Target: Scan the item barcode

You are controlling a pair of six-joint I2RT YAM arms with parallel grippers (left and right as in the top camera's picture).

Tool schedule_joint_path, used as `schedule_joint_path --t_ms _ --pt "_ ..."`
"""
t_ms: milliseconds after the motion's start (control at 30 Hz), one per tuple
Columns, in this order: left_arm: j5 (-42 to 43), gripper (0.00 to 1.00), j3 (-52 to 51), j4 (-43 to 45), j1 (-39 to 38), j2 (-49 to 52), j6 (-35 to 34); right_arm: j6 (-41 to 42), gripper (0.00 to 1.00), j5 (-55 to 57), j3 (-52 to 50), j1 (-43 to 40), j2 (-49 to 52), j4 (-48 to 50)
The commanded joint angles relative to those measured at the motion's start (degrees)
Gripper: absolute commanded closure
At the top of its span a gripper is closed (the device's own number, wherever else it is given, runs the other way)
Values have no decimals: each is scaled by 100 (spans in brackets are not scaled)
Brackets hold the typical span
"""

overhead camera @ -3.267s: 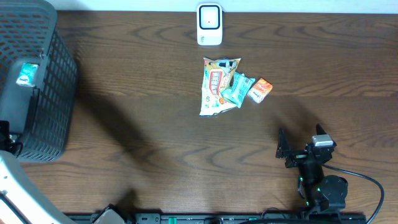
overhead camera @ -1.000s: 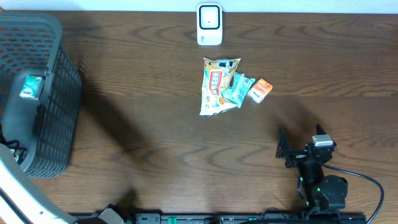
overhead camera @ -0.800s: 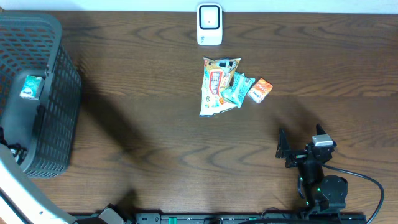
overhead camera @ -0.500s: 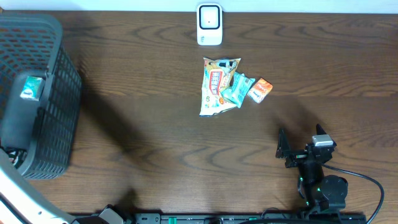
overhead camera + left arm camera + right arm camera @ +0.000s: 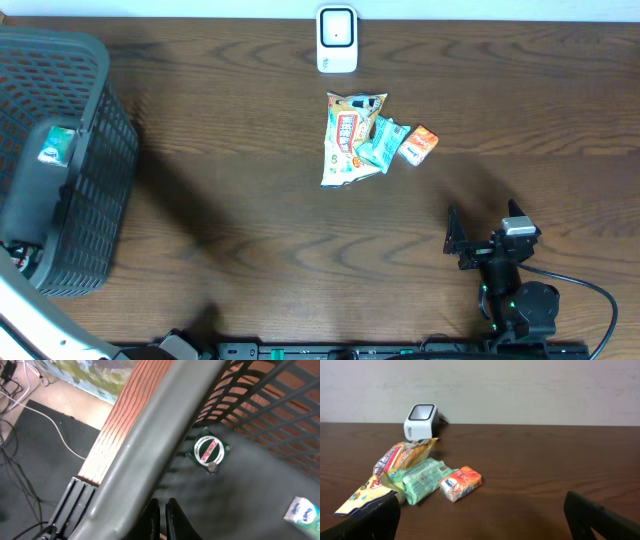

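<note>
The left gripper has its two fingers pressed together. They sit right by the thick grey rim of the basket. I cannot tell if they pinch any part of it. Down inside the basket lies a square dark green pack with a round label and a small white and green pack.

From above, the basket has moved. A few seconds ago it sat higher up in the left corner. Now it is lower and a bit further onto the table. The small pack inside it has slid down with it.

The right gripper has its fingers spread wide apart and holds nothing. It hangs low over the table, near the front right, and has not moved.

The things to scan lie in a little pile in the middle of the table, well apart from both grippers. There is a long snack bag, a green pack leaning on it, and an orange pack just beside that. The white scanner stands at the far edge, behind the pile. None of these have moved.
</note>
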Motion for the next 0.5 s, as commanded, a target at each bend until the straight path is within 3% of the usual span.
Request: schedule_joint_path --t_ms 0,200,467 --pt "120 92 -57 46 42 -17 -42 -85 1 46 -9 46 -20 -24" --pt "1497 92 -57 791 42 -17 1720 -85 1 46 -9 46 -20 -24" --pt "1561 92 -57 1589 44 -7 1821 -85 1 46 -9 46 -20 -24"
